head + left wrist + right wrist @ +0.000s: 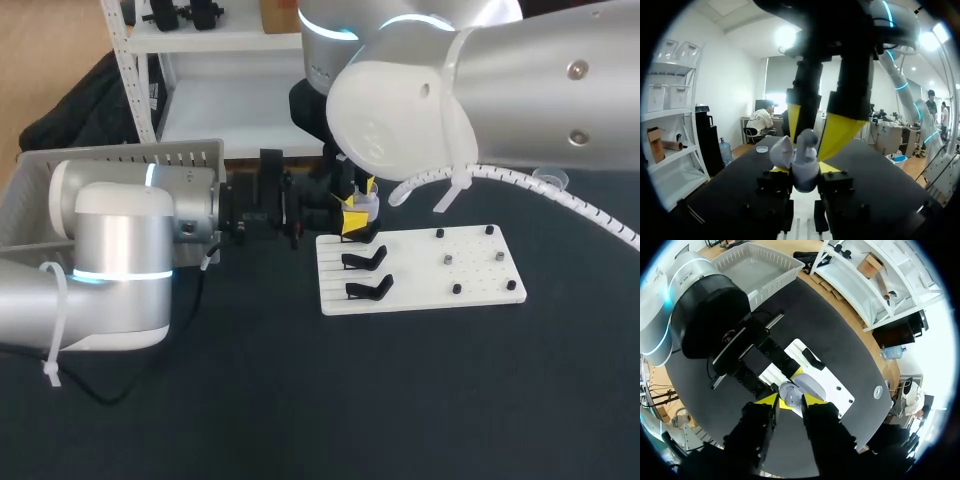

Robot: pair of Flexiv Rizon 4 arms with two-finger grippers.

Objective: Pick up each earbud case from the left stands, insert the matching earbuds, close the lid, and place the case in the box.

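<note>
Open earbud case (805, 177), lid (781, 150) up, clamped in left gripper (803, 170) at 11 o'clock of the white board (480, 285). The right gripper (789, 401) is directly over it; it grips an earbud. Likely the earbud-insert step. Next: straight push down, then lid pressed shut.

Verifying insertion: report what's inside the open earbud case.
One pale earbud stands in the earbud case, pinched by the right claw. The pockets below are hidden by its walls.
</note>
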